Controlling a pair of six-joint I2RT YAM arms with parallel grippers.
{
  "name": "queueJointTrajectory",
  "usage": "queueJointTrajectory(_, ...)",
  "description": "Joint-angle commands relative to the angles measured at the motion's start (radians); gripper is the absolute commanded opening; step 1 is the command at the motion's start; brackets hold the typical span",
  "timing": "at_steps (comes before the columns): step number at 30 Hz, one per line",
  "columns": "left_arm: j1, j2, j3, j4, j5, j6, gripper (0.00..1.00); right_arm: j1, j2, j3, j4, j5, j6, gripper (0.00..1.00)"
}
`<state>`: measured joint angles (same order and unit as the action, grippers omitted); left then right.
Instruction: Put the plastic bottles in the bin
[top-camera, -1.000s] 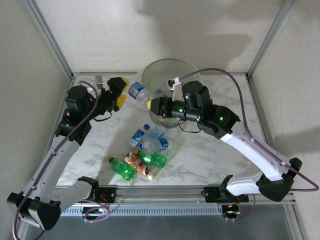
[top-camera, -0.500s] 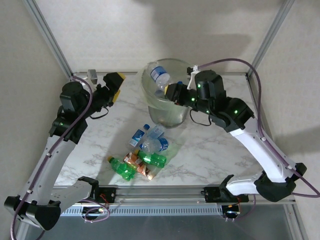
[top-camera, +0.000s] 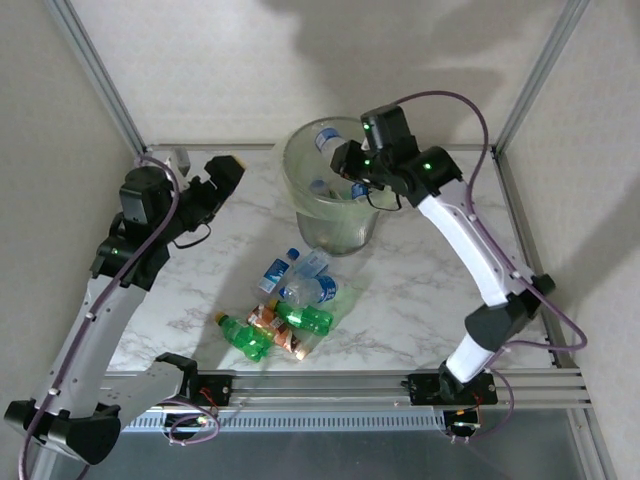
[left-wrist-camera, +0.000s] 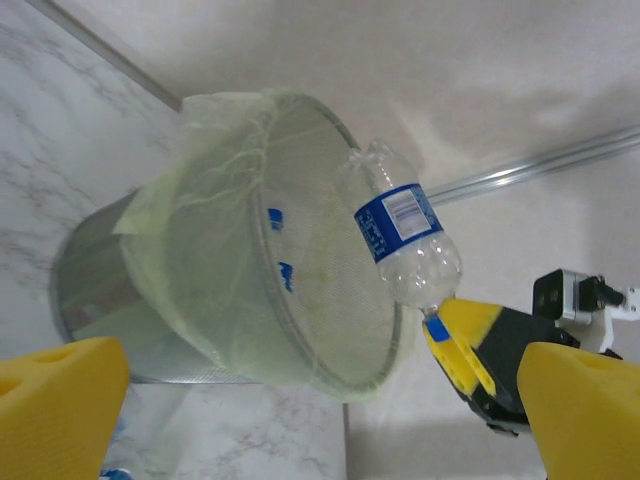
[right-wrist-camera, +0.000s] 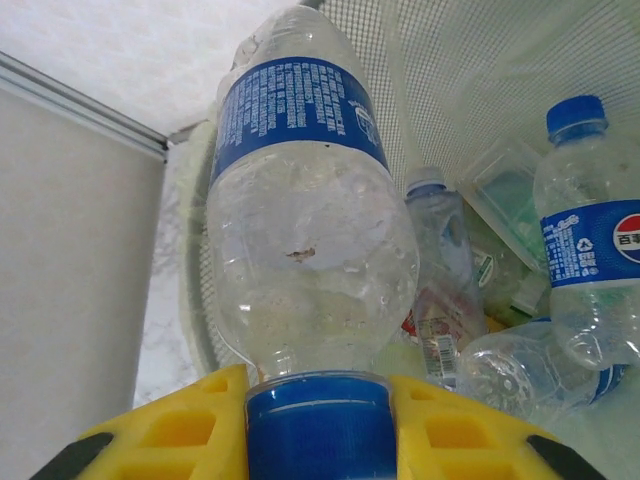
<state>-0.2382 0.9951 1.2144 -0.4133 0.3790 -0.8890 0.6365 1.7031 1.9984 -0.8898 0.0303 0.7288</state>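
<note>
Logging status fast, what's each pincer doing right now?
Left pincer: open, empty.
Right pincer: shut on the blue-capped bottle by its cap, over the bin.

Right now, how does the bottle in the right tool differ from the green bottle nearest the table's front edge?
The held bottle is clear with a blue label and cap; the green bottle is green with an orange-yellow cap. The held bottle is clamped by its cap in the right tool, raised over the bin; the green bottle lies on its side on the table, ungripped. Both are small plastic bottles, not yet dropped in.
</note>
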Motion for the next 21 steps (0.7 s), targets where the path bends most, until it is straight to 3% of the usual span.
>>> queueJointTrajectory(1,0.005,-0.039,0.034,-0.068,-0.056,0.054,0.99,0.002,0.074,0.092,-0.093,0.021,-0.007,0.27)
queueJointTrajectory(7,0.008,-0.058,0.035,-0.105,-0.073,0.063,1.0,0.018,0.181,0.235,-0.181,0.059,-0.021,0.57)
queueJointTrajectory(10,0.008,-0.055,0.04,-0.122,-0.076,0.069,1.0,0.033,0.175,0.231,-0.172,0.064,-0.02,0.66)
queueJointTrajectory(16,0.009,-0.063,0.037,-0.159,-0.093,0.069,1.0,0.054,0.142,0.217,-0.161,0.099,-0.025,0.67)
queueJointTrajectory(21,0.01,-0.082,0.011,-0.227,-0.155,0.059,0.98,0.147,0.074,0.192,-0.13,0.172,-0.063,0.67)
